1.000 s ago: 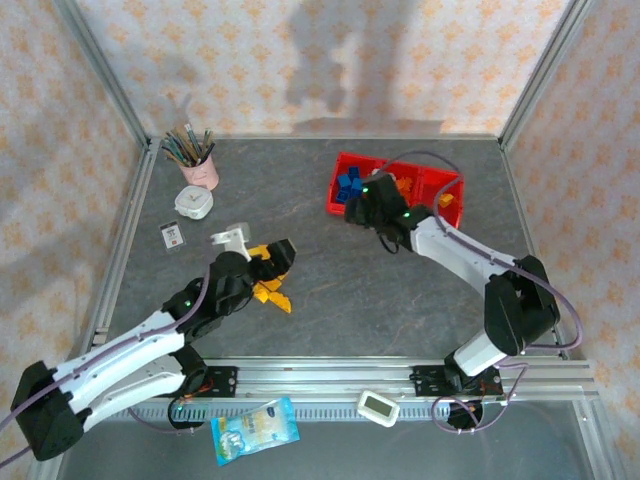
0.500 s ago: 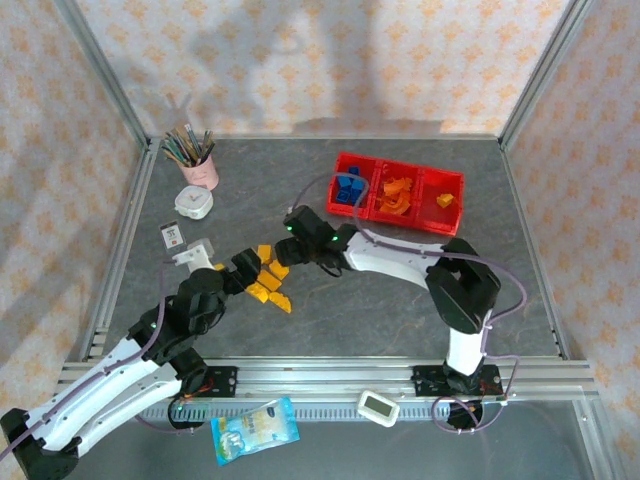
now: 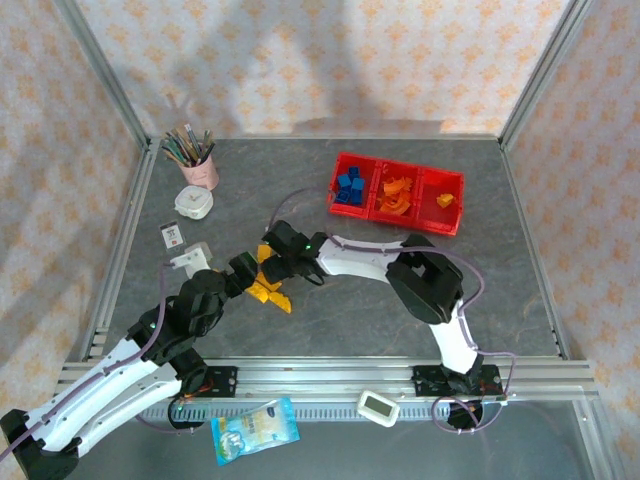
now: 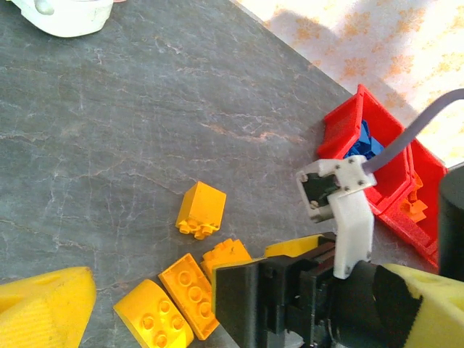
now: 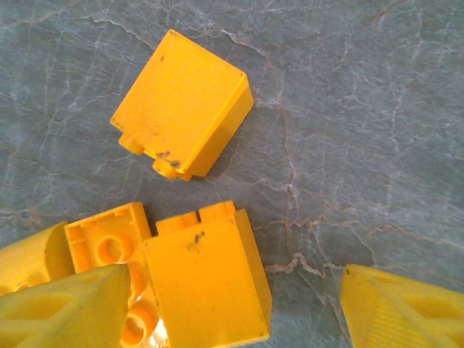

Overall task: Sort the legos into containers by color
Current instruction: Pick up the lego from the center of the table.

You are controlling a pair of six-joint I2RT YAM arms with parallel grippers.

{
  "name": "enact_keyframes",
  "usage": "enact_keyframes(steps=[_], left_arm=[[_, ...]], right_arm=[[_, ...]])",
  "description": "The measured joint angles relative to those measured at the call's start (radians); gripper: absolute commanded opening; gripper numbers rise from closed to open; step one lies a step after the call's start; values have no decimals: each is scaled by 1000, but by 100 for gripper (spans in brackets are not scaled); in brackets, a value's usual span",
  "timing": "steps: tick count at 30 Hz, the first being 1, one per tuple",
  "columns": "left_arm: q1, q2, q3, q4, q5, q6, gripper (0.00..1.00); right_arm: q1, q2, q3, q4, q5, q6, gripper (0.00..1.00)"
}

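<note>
Several yellow legos lie in a loose pile at the table's middle left. My right gripper stands open low over them, its yellow fingertips on either side of one yellow block, with a gap on the block's right. Another yellow block lies just beyond it. My left gripper is open beside the pile, with a flat plate and a curved piece in front of it. The red tray at the back right holds blue legos, orange ones and a yellow-orange one.
A pink cup of brushes, a white round object and a small card sit at the back left. The right arm's wrist crowds the space between my left fingers. A white device and a blue packet lie by the front rail.
The right arm swung left from over the red tray down to the yellow pile. The left gripper drew back a little to the left of the pile.
</note>
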Motion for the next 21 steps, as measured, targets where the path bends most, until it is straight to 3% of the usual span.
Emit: enact_keyframes(steps=[15, 21], left_arm=[[0, 0, 0, 2, -2, 0, 99], [0, 1, 0, 9, 0, 1, 99]], right_arm=[[2, 60, 47, -16, 42, 20, 35], [2, 50, 36, -14, 54, 36, 28]])
